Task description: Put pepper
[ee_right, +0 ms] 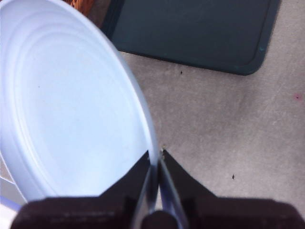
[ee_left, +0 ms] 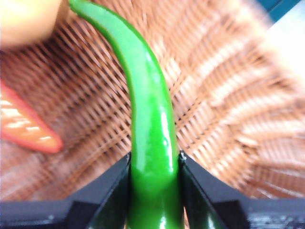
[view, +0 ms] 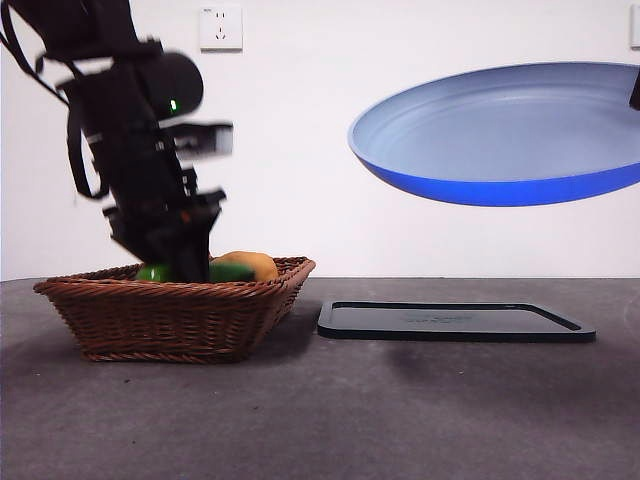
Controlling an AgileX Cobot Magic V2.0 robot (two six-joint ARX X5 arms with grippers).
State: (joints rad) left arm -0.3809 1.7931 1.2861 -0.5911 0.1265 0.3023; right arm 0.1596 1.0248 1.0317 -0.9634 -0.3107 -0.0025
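The glossy green pepper lies in the wicker basket and my left gripper is shut on it, one black jaw on each side. In the front view the left arm reaches down into the basket, its gripper low among the vegetables, with the pepper showing green beside it. My right gripper is shut on the rim of a blue plate and holds it tilted in the air at the upper right.
A tan potato and an orange-red carrot also lie in the basket. A flat dark tray lies on the grey table under the plate. A wall socket is on the back wall.
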